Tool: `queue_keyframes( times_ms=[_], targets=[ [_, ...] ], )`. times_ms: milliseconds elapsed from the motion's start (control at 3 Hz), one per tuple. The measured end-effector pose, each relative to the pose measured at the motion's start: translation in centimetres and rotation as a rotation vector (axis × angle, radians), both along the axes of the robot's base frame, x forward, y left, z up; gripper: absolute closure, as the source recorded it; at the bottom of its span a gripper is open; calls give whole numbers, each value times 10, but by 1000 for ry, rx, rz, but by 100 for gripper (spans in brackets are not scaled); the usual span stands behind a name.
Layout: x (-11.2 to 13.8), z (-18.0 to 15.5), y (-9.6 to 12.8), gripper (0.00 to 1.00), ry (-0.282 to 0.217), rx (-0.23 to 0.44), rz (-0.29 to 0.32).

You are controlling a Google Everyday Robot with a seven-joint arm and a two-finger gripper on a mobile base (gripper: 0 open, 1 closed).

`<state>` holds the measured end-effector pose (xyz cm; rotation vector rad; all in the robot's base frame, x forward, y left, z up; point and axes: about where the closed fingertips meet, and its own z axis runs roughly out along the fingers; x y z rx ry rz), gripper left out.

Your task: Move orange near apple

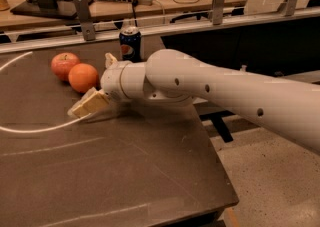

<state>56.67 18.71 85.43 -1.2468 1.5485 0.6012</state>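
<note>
Now | arm [225,91] low, reaching left over table [125,171] | gripper [91,87] beside orange [83,77] | fingers [89,105] wide, empty | orange touching apple [64,64]

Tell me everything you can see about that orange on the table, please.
The orange is a round, evenly bright-orange fruit with a smooth, matte peel and no visible stem. It sits on the dark table, pressed close to the apple behind it on the left, and seems to touch it. The open gripper lies low beside the orange on the right and is not gripping it.

end effector [92,86] beside orange [83,77], can [130,44] behind
</note>
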Motion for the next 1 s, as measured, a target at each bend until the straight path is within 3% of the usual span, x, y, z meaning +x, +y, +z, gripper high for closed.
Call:
queue_keyframes(
  times_ms=[333,667,1000],
  targets=[
    [-29,15,-21,0,-7,10,-44],
    [-51,25,-57,0,9,9,-158],
    [-53,27,-62,0,1,4,-168]
  ],
)
